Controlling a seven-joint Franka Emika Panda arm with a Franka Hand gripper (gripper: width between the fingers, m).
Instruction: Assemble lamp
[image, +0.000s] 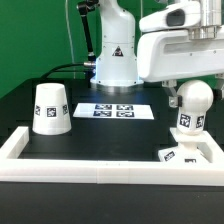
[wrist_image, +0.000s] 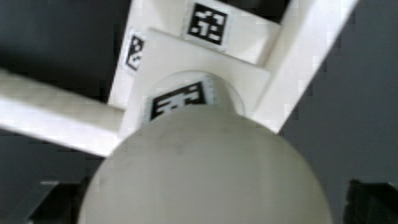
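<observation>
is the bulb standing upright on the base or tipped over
Upright: the bulb stands neck down on the base, round end up, just under the open gripper.

The exterior view faces the arm across the table, while the wrist view looks closely down onto the bulb (wrist_image: 210, 165).

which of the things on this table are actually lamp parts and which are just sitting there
Lamp parts:
- bulb, standing on the base
- base
- shade, standing apart at the exterior view's left

Not part of the lamp:
- marker board
- white frame round the work area
</observation>
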